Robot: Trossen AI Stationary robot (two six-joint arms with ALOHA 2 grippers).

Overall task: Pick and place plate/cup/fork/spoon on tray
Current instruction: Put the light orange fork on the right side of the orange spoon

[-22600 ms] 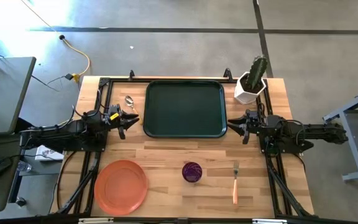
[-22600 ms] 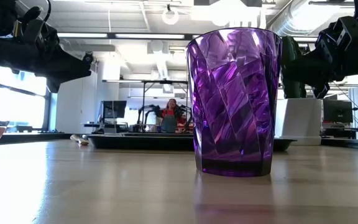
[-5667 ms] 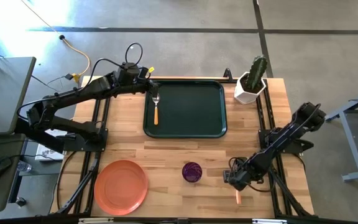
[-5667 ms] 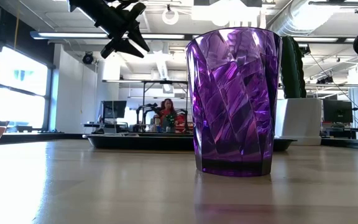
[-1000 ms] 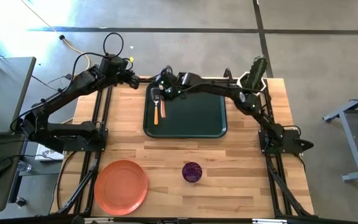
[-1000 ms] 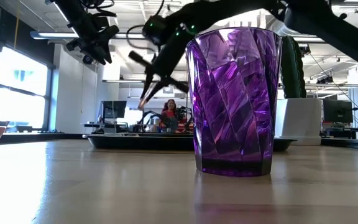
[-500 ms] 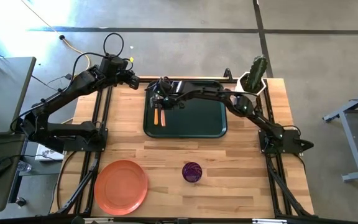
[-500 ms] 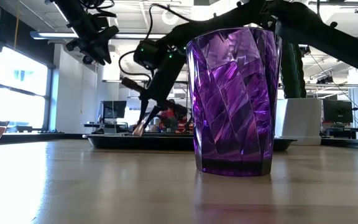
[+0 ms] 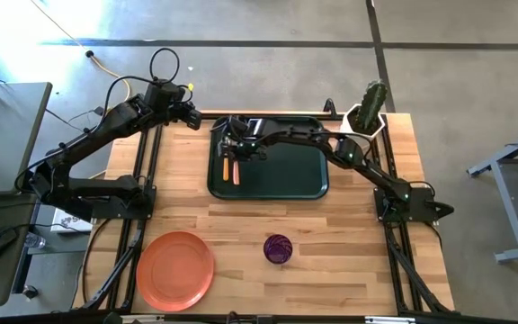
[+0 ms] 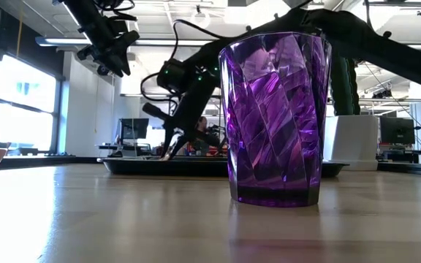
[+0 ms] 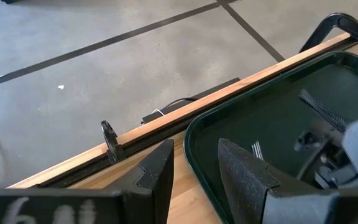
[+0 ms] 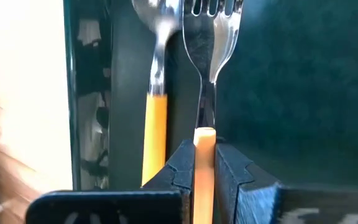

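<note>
Orange-handled fork [image 12: 205,81]: light, stiff, slippery; we judge mid-handle best. Right gripper [image 12: 204,163] clamps its handle over tray [image 9: 286,180].

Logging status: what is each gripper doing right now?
Left gripper: open, empty, beside the tray's far left corner.
Right gripper: closed on the fork over the tray.

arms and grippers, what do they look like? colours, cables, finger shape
Both arms are black and slim, built of jointed segments. A looped black cable rises above the left arm's wrist. The left gripper has two chunky dark angular fingers. The right gripper has matching dark blocky fingers with stepped inner edges. Green indicator lights glow on the right arm's wrist.
</note>
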